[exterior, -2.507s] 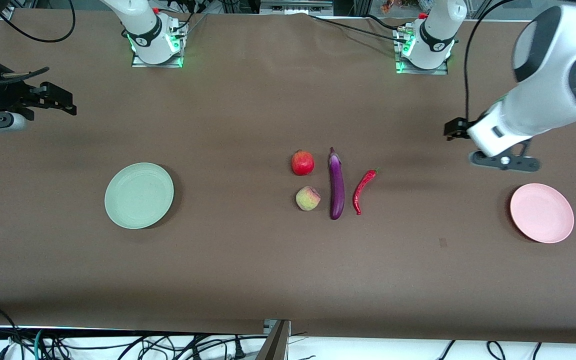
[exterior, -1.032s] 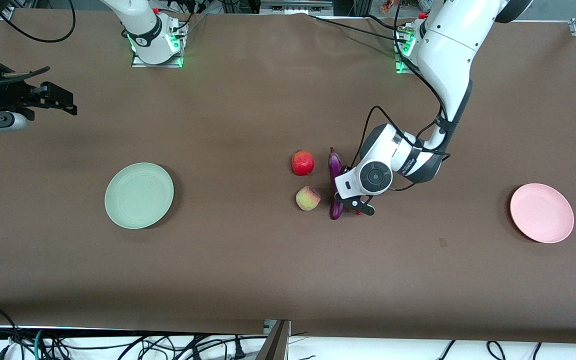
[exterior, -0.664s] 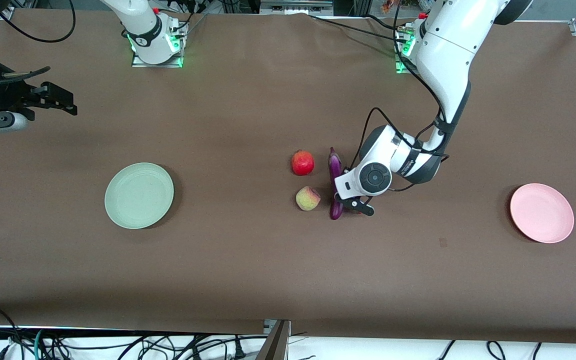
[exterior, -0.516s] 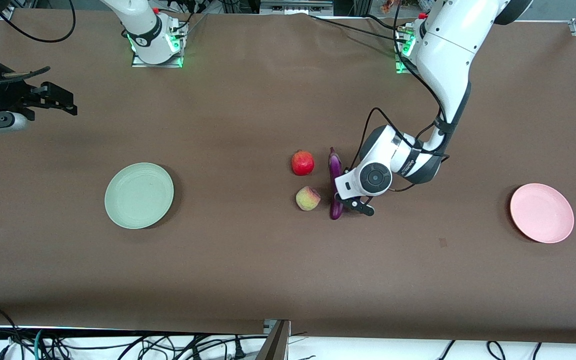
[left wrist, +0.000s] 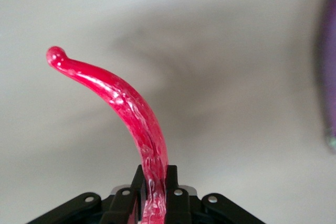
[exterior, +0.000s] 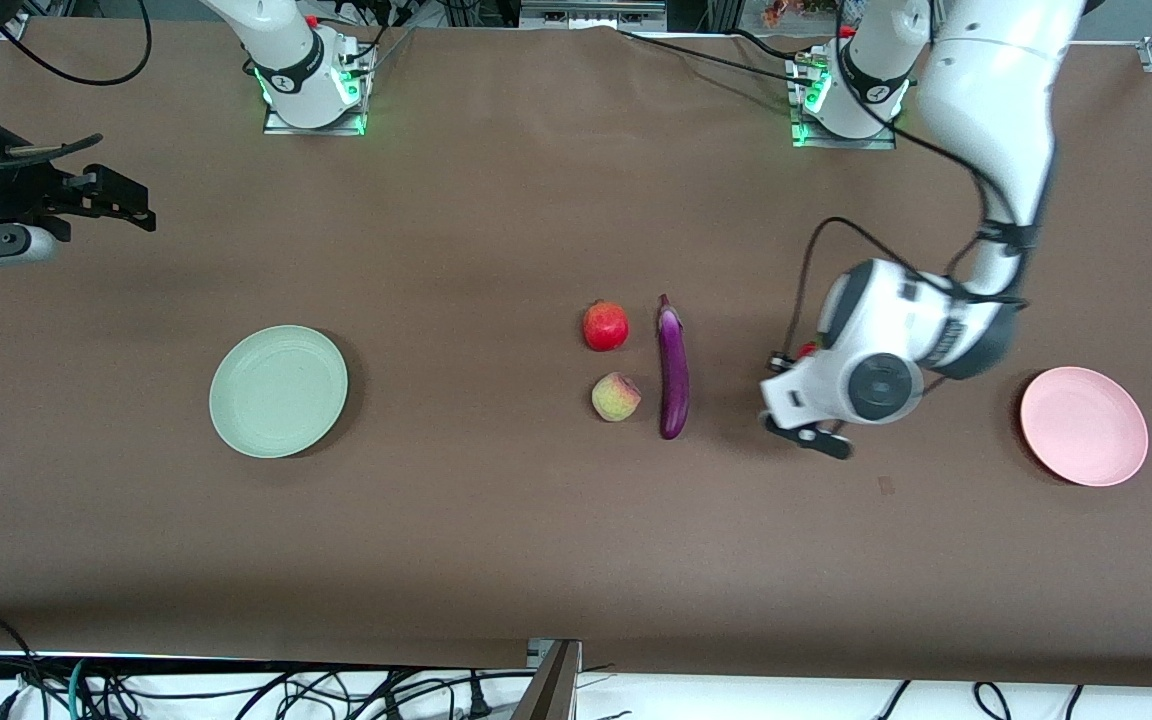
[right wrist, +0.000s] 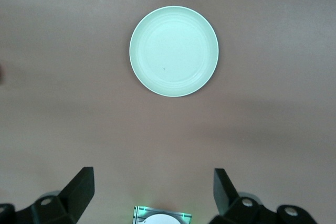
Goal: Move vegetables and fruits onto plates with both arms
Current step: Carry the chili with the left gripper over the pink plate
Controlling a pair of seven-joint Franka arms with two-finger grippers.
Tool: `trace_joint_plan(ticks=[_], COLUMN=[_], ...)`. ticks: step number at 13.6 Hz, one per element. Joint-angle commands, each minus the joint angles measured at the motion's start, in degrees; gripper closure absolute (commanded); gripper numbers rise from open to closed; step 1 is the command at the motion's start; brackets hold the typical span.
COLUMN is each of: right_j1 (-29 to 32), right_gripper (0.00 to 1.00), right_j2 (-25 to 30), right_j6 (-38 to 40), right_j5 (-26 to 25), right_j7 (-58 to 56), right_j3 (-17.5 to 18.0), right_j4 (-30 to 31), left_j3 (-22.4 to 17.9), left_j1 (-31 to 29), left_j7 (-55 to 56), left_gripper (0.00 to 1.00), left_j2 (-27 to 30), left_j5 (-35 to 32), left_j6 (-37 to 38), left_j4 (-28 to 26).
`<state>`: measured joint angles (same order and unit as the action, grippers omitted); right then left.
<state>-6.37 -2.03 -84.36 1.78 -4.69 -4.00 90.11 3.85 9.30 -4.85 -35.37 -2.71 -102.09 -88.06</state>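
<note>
Brown paper covers the table [exterior: 496, 520] from end to end, and I am up over its bare stretch between the eggplant [exterior: 673, 372] and the pink plate [exterior: 1084, 426]. My left gripper [left wrist: 153, 203] is clamped on the chili pepper [left wrist: 128, 109], which juts out free from my fingers, clear of the surface. So the carry is the step in hand, I judge: next I must bring the pepper over the pink plate, come low and let go so it does not roll off. The pomegranate [exterior: 605, 326] and peach [exterior: 616, 397] lie just beside the eggplant. My right gripper [right wrist: 152, 195] waits spread wide, high up, off to the side of the green plate [right wrist: 174, 51].
</note>
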Motion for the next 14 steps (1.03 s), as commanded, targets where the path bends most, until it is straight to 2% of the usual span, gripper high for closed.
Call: trace_joint_plan(ticks=[1,4,6,8,11,12,14], right_j1=[-0.2,-0.3,-2.7,-6.4,-13.0,-15.4,-20.1], right_gripper=[0.00,0.00,0.00,0.00,0.00,0.00,0.00], right_j2=[-0.3,-0.8,-2.2,-4.5,-11.3,-14.3,-20.8], right_j6=[-0.2,-0.8,-1.9,-5.1,-11.6,-14.7,-22.0], right_j5=[0.2,0.6,0.8,0.9,3.1,4.0,4.0], right_j7=[0.9,1.4,3.9,10.1,21.3,25.5,31.6], right_j3=[0.0,0.0,0.0,0.0,0.0,0.0,0.0], right_j4=[-0.5,-0.5,-0.9,-1.2,-4.3,-5.4,-8.3], left_j3=[0.2,0.1,0.2,0.2,0.2,0.2,0.3], left_j1=[-6.0,-9.2,-13.1,-18.8,-25.2,-26.6,-28.5], left_j7=[-3.7,-7.4,-10.5,-15.5,-23.6,-25.6,-28.2], left_gripper=[1.00,1.00,1.00,1.00,1.00,1.00,1.00], left_j2=[0.2,-0.5,-1.7,-3.2,-6.9,-7.5,-8.1], left_j5=[-5.5,-20.0,-26.2,-27.3,-27.1,-26.8,-26.2], left_j6=[4.5,4.3,4.0,2.3,-13.9,-16.6,-17.3], left_j4=[4.4,5.4,5.4,5.4,5.0,5.0,4.9])
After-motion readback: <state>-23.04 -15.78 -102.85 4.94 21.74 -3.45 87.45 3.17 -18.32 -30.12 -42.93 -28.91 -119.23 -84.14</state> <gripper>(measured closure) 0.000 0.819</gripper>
